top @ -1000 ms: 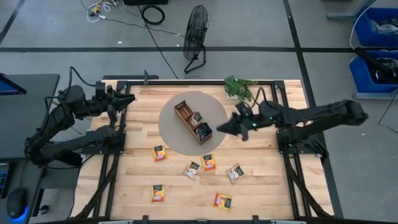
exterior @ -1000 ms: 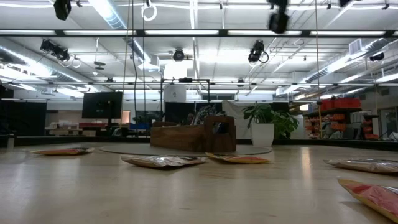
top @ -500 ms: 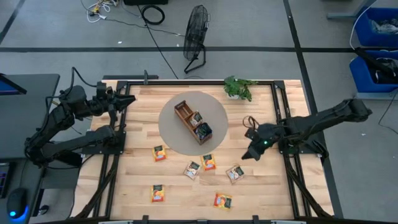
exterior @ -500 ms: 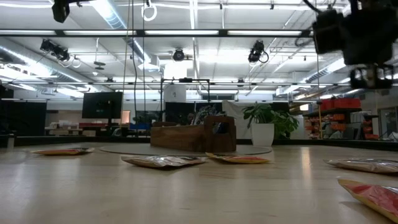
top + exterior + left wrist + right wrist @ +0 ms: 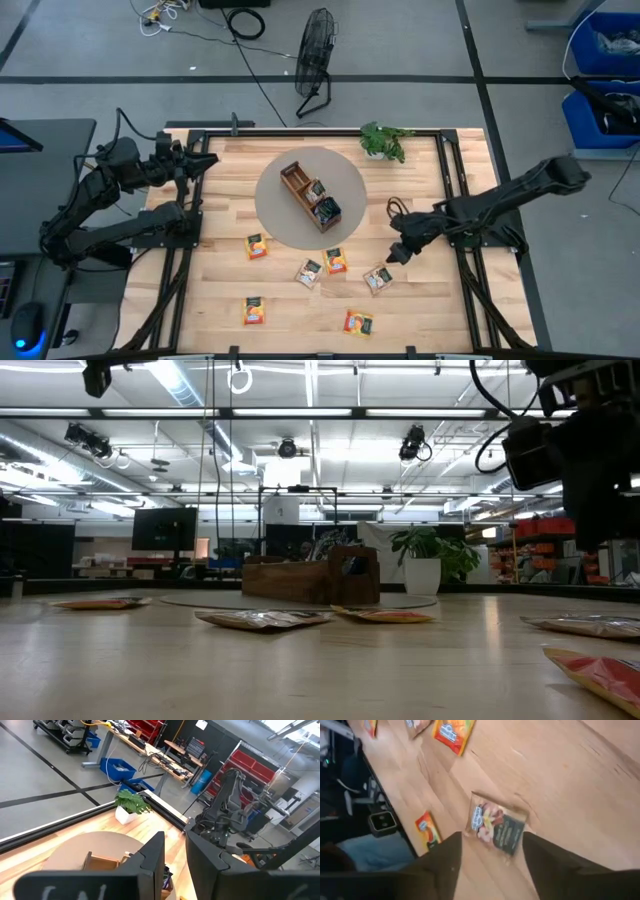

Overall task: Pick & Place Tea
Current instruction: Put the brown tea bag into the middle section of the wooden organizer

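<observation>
Right gripper (image 5: 392, 255), fingers apart and empty, hovers just right of a tea sachet (image 5: 377, 279), lower centre-right of high view. Approach step; next: drop & close on it. Left gripper (image 5: 205, 158) waits upper left, fingers apart.

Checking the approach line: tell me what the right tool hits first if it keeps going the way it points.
Probably the pale sachet framed between the right tool's open fingers, lying flat on the table. Height above it is unclear.
</observation>
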`<state>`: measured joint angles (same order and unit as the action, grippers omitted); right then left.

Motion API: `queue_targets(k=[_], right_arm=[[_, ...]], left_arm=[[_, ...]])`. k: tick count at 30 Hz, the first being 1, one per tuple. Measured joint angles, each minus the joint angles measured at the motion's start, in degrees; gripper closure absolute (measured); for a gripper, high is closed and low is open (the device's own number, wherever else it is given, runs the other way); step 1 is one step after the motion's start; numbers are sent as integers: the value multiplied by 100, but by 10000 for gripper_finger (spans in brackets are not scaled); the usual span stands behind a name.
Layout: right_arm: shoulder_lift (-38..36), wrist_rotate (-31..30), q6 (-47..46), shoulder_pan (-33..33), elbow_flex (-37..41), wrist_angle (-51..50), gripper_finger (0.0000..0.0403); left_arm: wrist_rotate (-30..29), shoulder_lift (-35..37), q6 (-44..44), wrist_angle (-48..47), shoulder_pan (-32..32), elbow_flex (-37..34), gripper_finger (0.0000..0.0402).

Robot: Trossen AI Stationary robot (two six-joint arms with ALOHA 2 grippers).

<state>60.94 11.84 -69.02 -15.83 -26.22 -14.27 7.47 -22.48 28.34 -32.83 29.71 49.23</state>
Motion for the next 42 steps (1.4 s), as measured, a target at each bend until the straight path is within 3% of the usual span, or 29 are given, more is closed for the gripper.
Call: queue_targets(k=[6,18,30,42], right_arm=[[511,-377,1265,-240,0,832,159],[1161,-1096,3152,-453,-149,789,158],[1951,-842,3923,-751,-227,772,158],[2294,-1537,4365,-1124,-254,827,177]], left_arm=[[-35,0,120,-12,0,0,319],[-38,0,149,-239,-2,0,319],[-38,0,254,-287,-1,0,319],[-206,0,407,-283,-1,0,319]])
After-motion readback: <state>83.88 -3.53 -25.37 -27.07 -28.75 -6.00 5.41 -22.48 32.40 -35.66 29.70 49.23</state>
